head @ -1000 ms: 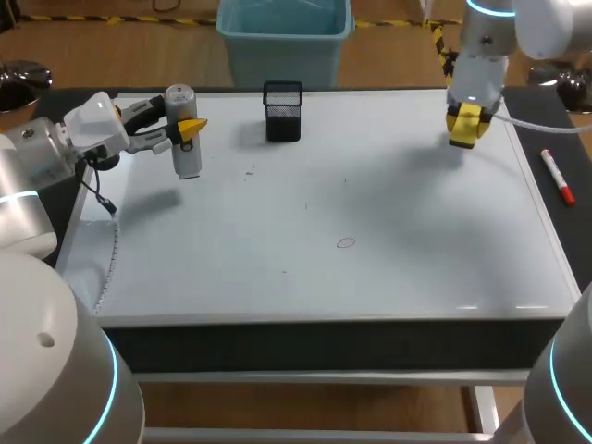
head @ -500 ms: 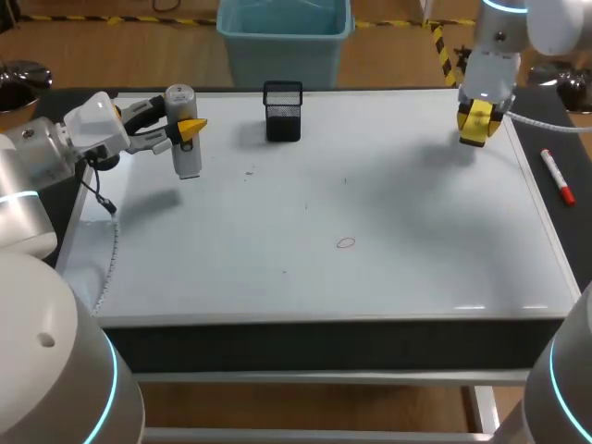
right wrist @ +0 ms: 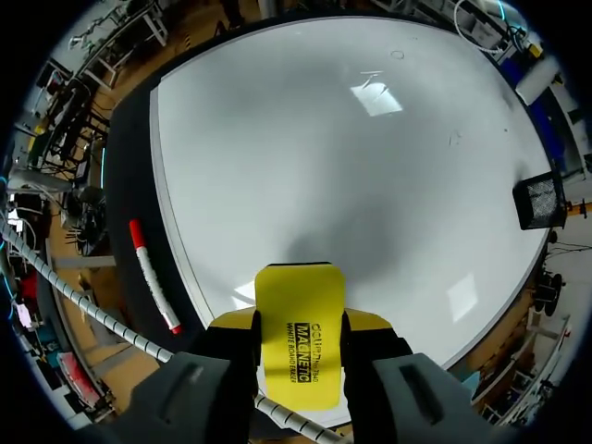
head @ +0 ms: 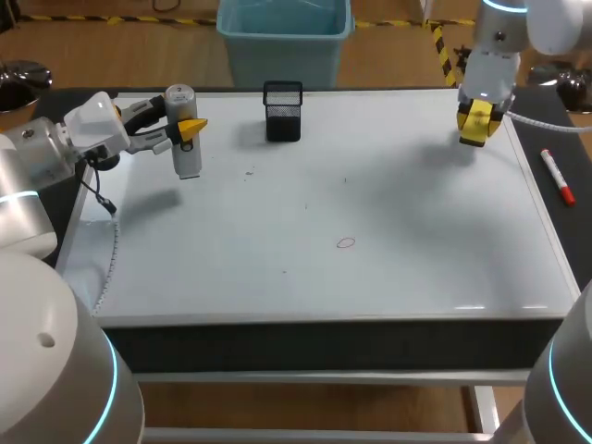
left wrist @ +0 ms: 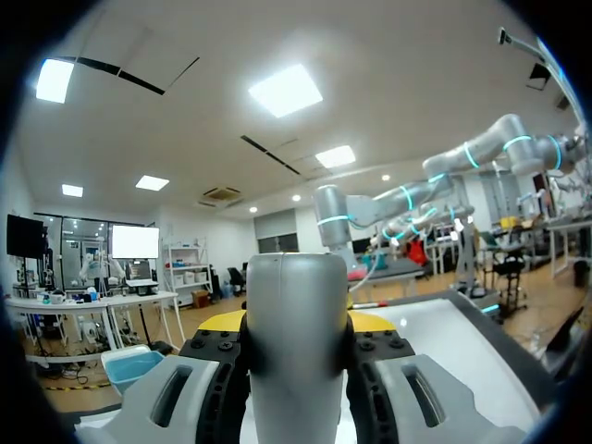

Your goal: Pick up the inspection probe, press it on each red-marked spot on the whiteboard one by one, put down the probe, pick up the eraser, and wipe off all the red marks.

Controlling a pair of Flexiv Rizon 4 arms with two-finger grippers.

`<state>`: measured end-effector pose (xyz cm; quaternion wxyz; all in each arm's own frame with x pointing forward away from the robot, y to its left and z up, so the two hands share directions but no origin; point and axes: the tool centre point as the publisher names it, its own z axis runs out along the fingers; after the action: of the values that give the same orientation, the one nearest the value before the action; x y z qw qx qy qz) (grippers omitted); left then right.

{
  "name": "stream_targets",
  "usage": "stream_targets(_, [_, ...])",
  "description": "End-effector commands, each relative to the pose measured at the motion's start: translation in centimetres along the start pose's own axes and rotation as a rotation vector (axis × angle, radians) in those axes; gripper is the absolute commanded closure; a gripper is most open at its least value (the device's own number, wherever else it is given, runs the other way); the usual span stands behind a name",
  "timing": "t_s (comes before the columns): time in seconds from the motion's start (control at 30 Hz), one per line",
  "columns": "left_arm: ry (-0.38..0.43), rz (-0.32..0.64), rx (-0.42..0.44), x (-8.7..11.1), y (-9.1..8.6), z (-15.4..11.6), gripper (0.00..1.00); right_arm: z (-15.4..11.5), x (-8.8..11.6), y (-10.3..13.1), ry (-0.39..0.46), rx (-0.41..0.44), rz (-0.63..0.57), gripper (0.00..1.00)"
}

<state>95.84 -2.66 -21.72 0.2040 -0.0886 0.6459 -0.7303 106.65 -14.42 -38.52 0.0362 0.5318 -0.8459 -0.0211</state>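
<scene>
Head view: one black mesh cup [head: 282,112], one red marker [head: 557,177] beside whiteboard [head: 277,259], one red ring [head: 345,243]; left gripper [head: 190,128] clamps probe [head: 188,159] above far-left corner; right gripper [head: 474,128] clamps eraser [right wrist: 299,328] above far-right corner.

Light is bright and even, coming from ceiling panels [left wrist: 287,90]. On the whiteboard [head: 277,203] lie soft grey shadows [head: 153,205], and small white glare patches [head: 467,308] sit near its front edge.
</scene>
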Motion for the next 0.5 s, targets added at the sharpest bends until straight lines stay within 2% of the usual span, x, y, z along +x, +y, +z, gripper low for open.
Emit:
stream_targets(0.03, [0.06,0.011,-0.005,2.6,-0.7,3.4,1.0,0.0,0.0,-0.1,0.003,0.0,-0.002,1.0])
stream_targets(0.13, [0.123,0.02,0.012,5.7,-1.3,6.3,1.0,0.0,0.0,-0.1,0.003,0.0,-0.002,1.0])
stream_targets(0.3, [0.19,0.02,0.046,9.8,-2.0,9.5,1.0,0.0,0.0,-0.1,0.003,0.0,-0.002,1.0])
stream_targets(0.5, [0.262,0.011,0.073,13.5,-2.3,12.7,1.0,0.0,0.0,-0.1,0.003,0.0,-0.002,1.0])
